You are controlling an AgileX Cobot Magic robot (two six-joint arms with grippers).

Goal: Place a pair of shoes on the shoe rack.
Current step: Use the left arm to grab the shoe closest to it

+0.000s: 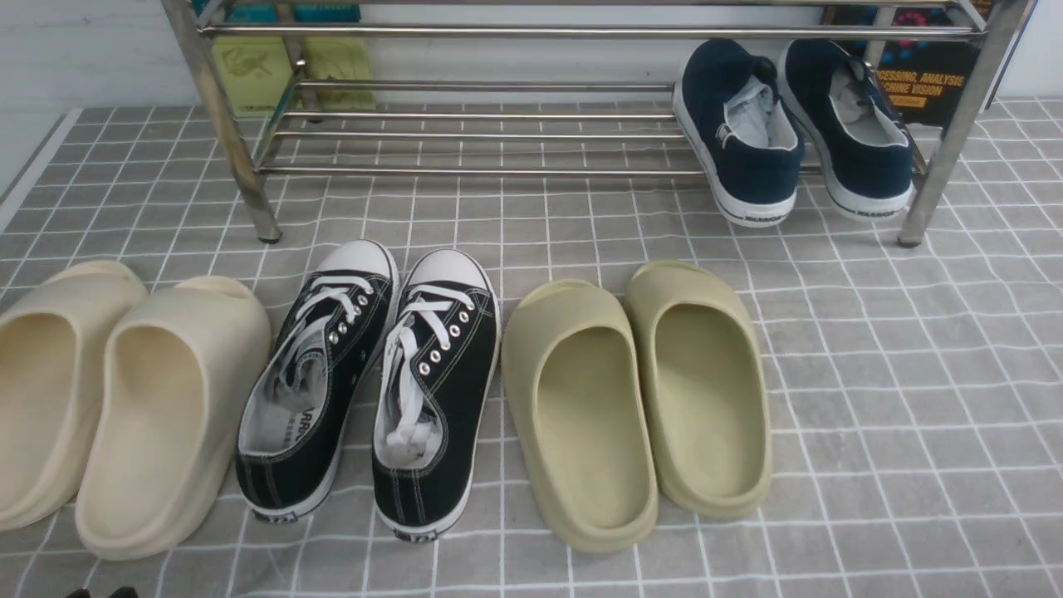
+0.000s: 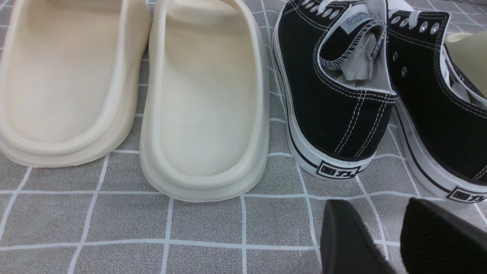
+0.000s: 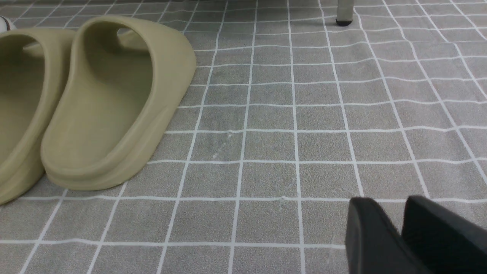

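The pair of black canvas sneakers stands side by side on the grey checked cloth, toes toward the shoe rack: the left shoe [image 1: 320,374] and the right shoe [image 1: 436,382]. In the left wrist view their heels show, the left shoe [image 2: 335,102] and the right shoe [image 2: 437,125]. My left gripper [image 2: 378,207] is open and empty, just behind these heels. My right gripper [image 3: 390,203] is open and empty over bare cloth, to the right of the olive slides. The silver shoe rack [image 1: 498,172] stands at the back; one of its legs [image 3: 344,11] shows in the right wrist view.
Navy slip-on sneakers [image 1: 797,133] sit on the rack's lower shelf at the right. Beige foam slides [image 1: 124,399] lie left of the black sneakers, olive slides [image 1: 639,399] to their right. Books lean behind the rack.
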